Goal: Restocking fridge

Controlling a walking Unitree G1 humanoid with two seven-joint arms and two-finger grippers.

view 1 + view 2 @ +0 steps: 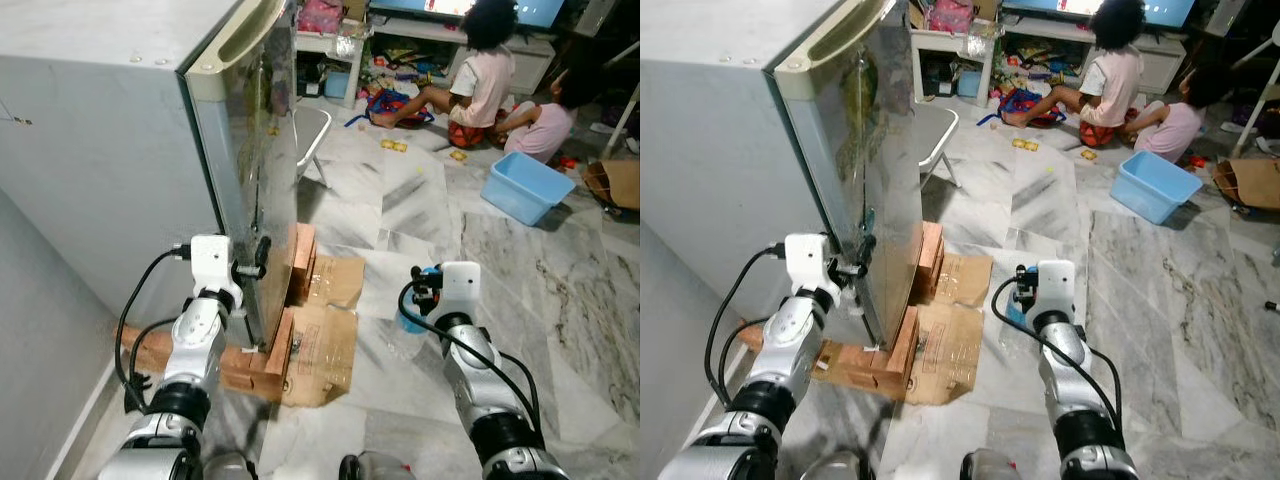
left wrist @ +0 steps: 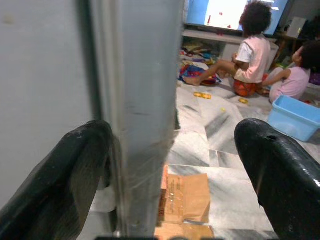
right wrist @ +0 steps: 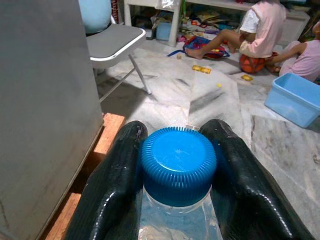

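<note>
The robot stands at the fridge, whose door is shut, its edge facing the robot. The left gripper is at that edge, fingers spread wide: one lies against the door's left side, the other stands clear in the air on the right. It grips nothing yet.

The right gripper hangs low to the right of the fridge, above the marble floor. Its fingers are closed on a clear bottle, clamped at the blue cap, so the bottle hangs below them.

The fridge rests on wooden blocks with flattened cardboard on the floor in front.

The risks, as a judgement: the open left fingers may slide off the smooth door edge instead of catching it. A hard pull could rock the fridge on its blocks. A bottle held only at the cap may swing or slip if the arm moves fast. Two people sit on the floor far right beside a blue tub, well apart from the robot.
</note>
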